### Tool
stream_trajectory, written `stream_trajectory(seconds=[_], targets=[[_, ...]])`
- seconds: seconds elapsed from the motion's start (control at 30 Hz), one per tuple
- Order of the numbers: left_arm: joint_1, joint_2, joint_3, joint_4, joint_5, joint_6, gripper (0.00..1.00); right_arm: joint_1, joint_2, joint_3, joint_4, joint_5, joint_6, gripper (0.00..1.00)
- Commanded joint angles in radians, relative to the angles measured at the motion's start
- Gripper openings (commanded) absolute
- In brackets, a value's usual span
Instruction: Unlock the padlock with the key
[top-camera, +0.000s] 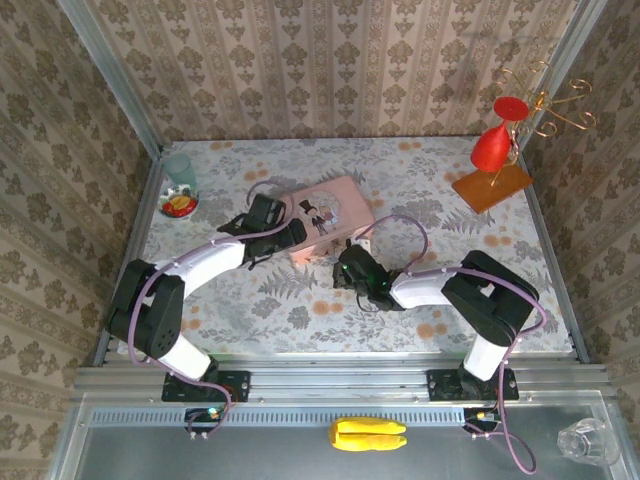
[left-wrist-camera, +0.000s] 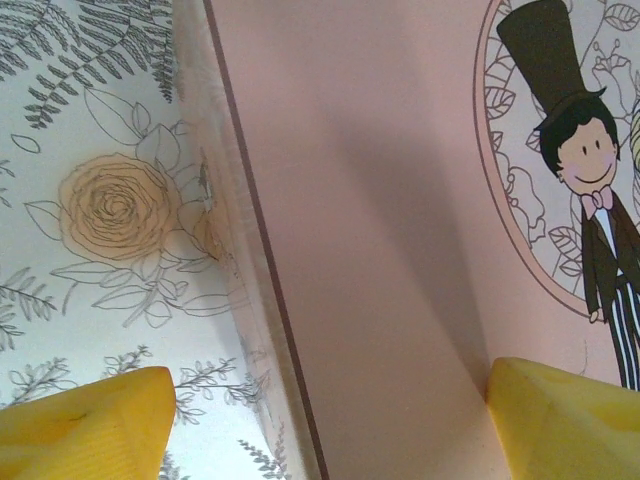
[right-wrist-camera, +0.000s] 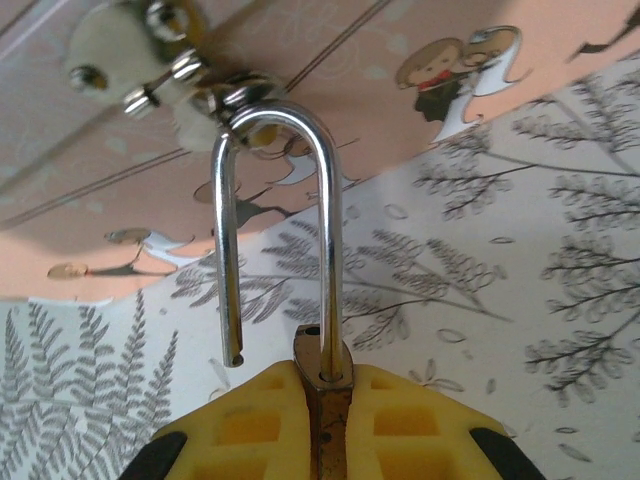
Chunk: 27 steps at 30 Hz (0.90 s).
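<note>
The padlock (right-wrist-camera: 328, 385) sits at the pink tin's (right-wrist-camera: 420, 40) front edge. Its brass body is pinched between the 2 yellow pads of the right gripper (right-wrist-camera: 326, 420), which is clamped on it. Its silvery shackle (right-wrist-camera: 275, 113) is hooked through the tin's metal loop (right-wrist-camera: 243, 97); 1 leg sits in the body, the other ends free beside it. The left gripper (left-wrist-camera: 330, 430) is spread wide, gripping nothing, 1 finger (left-wrist-camera: 90, 420) over the floral table (left-wrist-camera: 60, 330), the other over the tin's lid.

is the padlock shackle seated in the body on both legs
No, one leg of the shackle hangs free, clear of the padlock body.
</note>
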Motion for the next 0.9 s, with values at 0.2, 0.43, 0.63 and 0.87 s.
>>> stream_trajectory(seconds=[0.2,0.43,0.63,0.87], targets=[[-0.048,0.016,-0.069,-0.08,-0.063,-0.084,0.82,-0.091,-0.024,0.031,-0.013,-0.009,0.093,0.0],[-0.069,0.031,-0.079,-0.063,-0.072,-0.103,0.81,-0.131,-0.008,0.057,-0.007,-0.075,0.126,0.0],[-0.076,0.036,-0.107,-0.018,-0.063,-0.121,0.81,-0.155,0.013,0.104,-0.033,-0.146,0.189,0.0],[-0.081,0.04,-0.115,-0.005,-0.052,-0.12,0.81,-0.174,0.05,0.141,-0.054,-0.145,0.223,0.0]])
